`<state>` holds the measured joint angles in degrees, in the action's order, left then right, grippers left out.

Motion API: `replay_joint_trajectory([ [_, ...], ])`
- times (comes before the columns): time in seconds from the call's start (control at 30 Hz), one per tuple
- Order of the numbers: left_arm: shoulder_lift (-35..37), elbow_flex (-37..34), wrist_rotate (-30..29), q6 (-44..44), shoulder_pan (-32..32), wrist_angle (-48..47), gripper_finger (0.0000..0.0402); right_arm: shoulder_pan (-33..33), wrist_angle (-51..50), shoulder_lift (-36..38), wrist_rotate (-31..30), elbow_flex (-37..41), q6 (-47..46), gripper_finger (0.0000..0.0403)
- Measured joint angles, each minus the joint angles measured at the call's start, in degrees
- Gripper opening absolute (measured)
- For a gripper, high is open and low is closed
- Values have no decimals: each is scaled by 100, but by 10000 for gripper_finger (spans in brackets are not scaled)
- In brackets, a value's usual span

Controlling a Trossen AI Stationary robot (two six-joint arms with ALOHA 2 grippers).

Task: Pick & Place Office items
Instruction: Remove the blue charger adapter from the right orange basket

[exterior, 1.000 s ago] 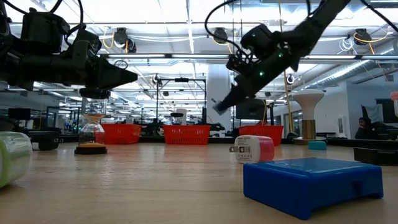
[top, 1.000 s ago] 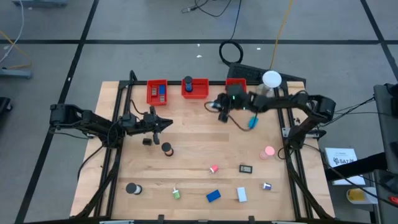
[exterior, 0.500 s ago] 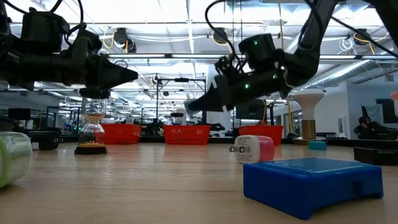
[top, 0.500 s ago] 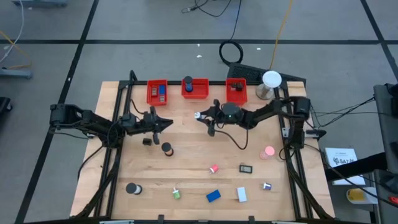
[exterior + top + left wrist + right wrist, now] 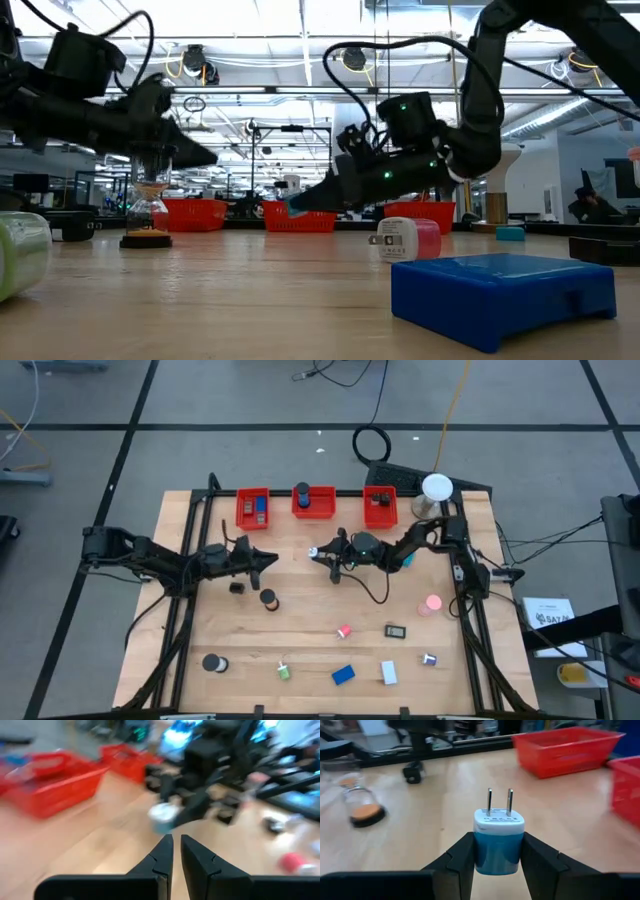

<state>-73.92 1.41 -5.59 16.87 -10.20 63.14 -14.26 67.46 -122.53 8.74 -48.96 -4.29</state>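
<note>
A small plug adapter [image 5: 498,832], white on top with two metal prongs and a blue body, sits between the fingers of my right gripper [image 5: 318,550], which hangs a little above the table's middle, in front of the centre red bin [image 5: 313,501]. My left gripper [image 5: 272,560] hovers left of it with its fingers shut on nothing, pointing at the right gripper. Loose office items lie on the near half: a blue block [image 5: 343,675], a white block [image 5: 389,674], a pink charger [image 5: 344,631], a black roll [image 5: 213,663], a green bit [image 5: 284,672]. My right gripper pinches the adapter's blue body [image 5: 480,854] between its two fingers, one on each flat side. The fingers [image 5: 535,857] reach out nearly level from the table's right side. The adapter is lifted clear of the table, its prongs [image 5: 499,800] pointing away from the gripper.
Three red bins [image 5: 252,507] [image 5: 380,506] stand along the far edge, with a white dome lamp [image 5: 436,487] at the far right. An hourglass [image 5: 270,600] and a small black item [image 5: 237,587] stand just near of my left gripper. A pink roll [image 5: 432,603] lies at the right.
My right gripper has come down and gone toward the table's left, away from the right-hand bin, tipping from a downward slant to nearly level with the adapter still in its fingers. My left gripper has rolled and dipped its fingers a little.
</note>
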Motion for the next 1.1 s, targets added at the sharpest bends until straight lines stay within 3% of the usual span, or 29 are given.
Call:
replay_joint_trajectory([
  [0.1, -2, 0, -288, -1, -2, -260, 35, 113, 17, -231, 200, -266, -40, 123],
  [0.3, -58, 0, -324, 26, 20, -304, 35, 297, -94, -545, 206, -667, 89, 123],
  [0.5, -591, 66, -693, 88, 303, -116, 5, 350, -395, -571, 206, -773, 292, 123],
  [1.1, -2348, 1017, -1047, -8, 380, -206, 5, 461, -524, -569, 204, -766, 421, 123],
])
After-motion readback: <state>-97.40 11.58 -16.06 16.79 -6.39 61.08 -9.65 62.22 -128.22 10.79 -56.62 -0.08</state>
